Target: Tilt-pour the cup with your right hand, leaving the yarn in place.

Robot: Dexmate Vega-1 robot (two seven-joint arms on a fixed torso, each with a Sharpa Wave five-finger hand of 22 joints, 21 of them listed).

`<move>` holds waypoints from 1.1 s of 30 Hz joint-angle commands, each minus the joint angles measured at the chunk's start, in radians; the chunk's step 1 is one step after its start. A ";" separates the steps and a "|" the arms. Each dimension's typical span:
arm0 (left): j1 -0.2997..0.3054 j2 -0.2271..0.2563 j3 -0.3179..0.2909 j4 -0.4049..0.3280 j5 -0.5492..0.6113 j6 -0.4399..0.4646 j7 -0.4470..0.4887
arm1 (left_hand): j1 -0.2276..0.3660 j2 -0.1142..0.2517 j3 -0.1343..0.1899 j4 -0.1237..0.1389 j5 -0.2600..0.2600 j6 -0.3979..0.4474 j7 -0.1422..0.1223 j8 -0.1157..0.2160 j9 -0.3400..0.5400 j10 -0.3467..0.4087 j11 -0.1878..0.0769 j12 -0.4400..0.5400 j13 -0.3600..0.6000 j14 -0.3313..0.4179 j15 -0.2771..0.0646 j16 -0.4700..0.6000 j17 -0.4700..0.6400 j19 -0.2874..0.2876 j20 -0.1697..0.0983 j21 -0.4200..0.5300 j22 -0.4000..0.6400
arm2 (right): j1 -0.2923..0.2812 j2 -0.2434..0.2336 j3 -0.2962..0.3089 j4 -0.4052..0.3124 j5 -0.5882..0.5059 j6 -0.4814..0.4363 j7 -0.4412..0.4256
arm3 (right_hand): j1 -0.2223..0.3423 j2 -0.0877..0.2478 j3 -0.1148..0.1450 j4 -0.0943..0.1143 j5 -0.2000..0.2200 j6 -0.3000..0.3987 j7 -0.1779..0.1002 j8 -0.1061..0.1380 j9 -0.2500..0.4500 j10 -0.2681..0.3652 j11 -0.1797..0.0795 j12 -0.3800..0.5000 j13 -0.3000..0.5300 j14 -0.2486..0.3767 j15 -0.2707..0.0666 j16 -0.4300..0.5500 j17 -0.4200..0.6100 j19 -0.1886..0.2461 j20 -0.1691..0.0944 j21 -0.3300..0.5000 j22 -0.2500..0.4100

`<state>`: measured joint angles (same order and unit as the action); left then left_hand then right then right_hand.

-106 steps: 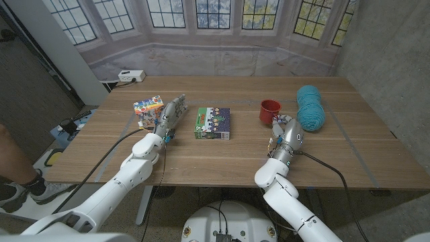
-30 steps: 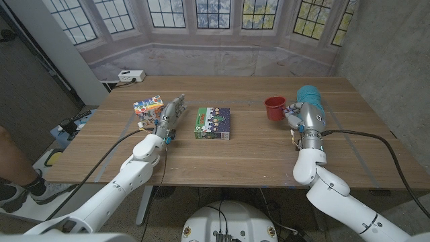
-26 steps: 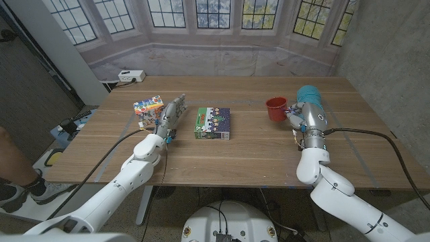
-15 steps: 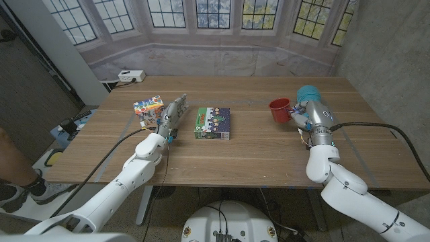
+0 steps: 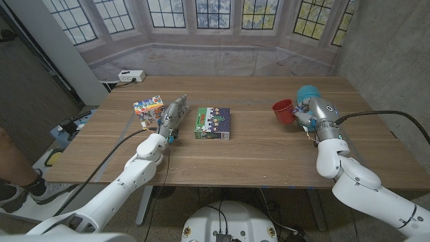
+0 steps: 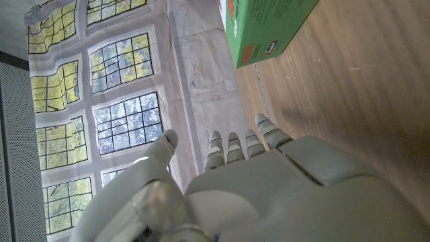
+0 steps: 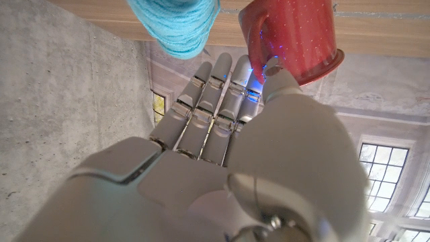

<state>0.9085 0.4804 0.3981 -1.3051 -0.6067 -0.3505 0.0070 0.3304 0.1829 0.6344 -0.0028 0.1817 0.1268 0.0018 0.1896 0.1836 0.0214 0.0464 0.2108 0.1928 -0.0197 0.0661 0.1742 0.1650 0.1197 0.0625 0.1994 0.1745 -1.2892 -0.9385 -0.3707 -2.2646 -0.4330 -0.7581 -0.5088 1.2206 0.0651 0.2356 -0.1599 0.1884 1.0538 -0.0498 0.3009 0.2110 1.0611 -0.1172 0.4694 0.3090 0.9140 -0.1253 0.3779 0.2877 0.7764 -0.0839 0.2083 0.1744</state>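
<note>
The right hand (image 5: pixel 310 113) held the red speckled cup (image 5: pixel 283 110), tipped, above the wooden bench (image 5: pixel 235 151). It should tip slowly, away from the blue yarn ball (image 7: pixel 176 23).

Even, soft daylight; sharp pictures, faint shadows.

Green box (image 5: pixel 213 123) mid-table, colourful box (image 5: pixel 148 109) further left, power strip (image 5: pixel 131 76) behind.

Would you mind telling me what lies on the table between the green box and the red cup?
Nothing: in the head view, only bare wood runs from the green box to the red cup, which the right hand holds.
</note>
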 commanded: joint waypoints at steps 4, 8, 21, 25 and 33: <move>0.003 0.000 -0.005 -0.009 -0.003 -0.011 0.004 | 0.011 -0.001 0.000 0.001 0.005 -0.001 0.000 -0.003 0.003 0.006 0.008 0.001 0.002 0.001 0.005 0.003 0.004 0.007 0.000 -0.001 0.002 | 0.024 -0.131 -0.007 -0.054 -0.051 -0.069 0.114 | 0.023 0.008 -0.005 0.002 0.007 0.044 -0.040 0.007 0.002 0.027 -0.020 0.001 0.001 0.013 -0.110 0.000 0.001 0.008 -0.077 0.006 0.002; 0.004 -0.001 -0.008 -0.010 -0.004 -0.018 0.002 | 0.011 -0.001 0.000 0.002 0.005 -0.002 0.000 -0.003 0.003 0.006 0.008 0.001 0.002 0.001 0.007 0.004 0.004 0.006 0.000 -0.001 0.002 | 0.040 -0.168 -0.029 -0.060 -0.089 -0.079 0.142 | 0.025 0.008 -0.006 0.001 0.007 0.044 -0.042 0.006 0.002 0.027 -0.021 0.000 0.000 0.013 -0.110 -0.001 0.001 0.008 -0.078 0.006 0.002; 0.015 -0.004 -0.013 -0.009 -0.024 -0.017 -0.007 | 0.011 -0.001 0.001 0.002 0.005 -0.002 -0.001 -0.003 0.003 0.006 0.009 0.001 0.002 0.000 0.007 0.003 0.003 0.005 0.001 -0.002 0.002 | 0.086 -0.256 -0.083 -0.070 -0.217 -0.062 0.246 | 0.031 0.007 -0.009 0.001 0.008 0.047 -0.046 0.006 0.001 0.030 -0.028 -0.001 0.003 0.018 -0.112 -0.003 0.000 0.009 -0.079 0.006 0.002; 0.018 -0.007 -0.014 -0.008 -0.025 -0.021 -0.007 | 0.012 -0.001 0.001 0.001 0.005 -0.003 -0.001 -0.003 0.003 0.005 0.008 0.001 0.002 -0.001 0.008 0.003 0.003 0.005 0.002 -0.002 0.002 | 0.105 -0.262 -0.098 -0.069 -0.257 -0.056 0.285 | 0.033 0.007 -0.010 0.001 0.009 0.049 -0.049 0.007 0.001 0.031 -0.028 -0.002 0.003 0.021 -0.113 -0.004 0.000 0.009 -0.079 0.006 0.002; 0.022 -0.007 -0.014 -0.014 -0.023 -0.024 -0.002 | 0.013 -0.001 0.001 0.001 0.005 -0.002 -0.002 -0.003 0.003 0.006 0.008 0.001 0.002 -0.001 0.007 0.003 0.003 0.005 0.002 -0.001 0.002 | 0.131 -0.272 -0.112 -0.063 -0.332 -0.042 0.362 | 0.035 0.007 -0.013 0.002 0.010 0.048 -0.049 0.006 0.000 0.033 -0.029 -0.004 0.003 0.023 -0.112 -0.006 -0.001 0.009 -0.079 0.005 0.001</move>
<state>0.9235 0.4753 0.3862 -1.3140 -0.6280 -0.3703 0.0020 0.3304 0.1830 0.6344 -0.0028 0.1817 0.1268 0.0018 0.1896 0.1836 0.0268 0.0519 0.2107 0.1927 -0.0197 0.0661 0.1742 0.1650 0.1196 0.0625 0.1994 0.1745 -1.1957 -1.1826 -0.4561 -2.3290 -0.6620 -0.8166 -0.2492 1.2390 0.0652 0.2259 -0.1612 0.1924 1.0538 -0.0500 0.3036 0.2072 1.0627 -0.1188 0.4632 0.3090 0.9280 -0.1321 0.3717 0.2879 0.7763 -0.0839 0.2082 0.1744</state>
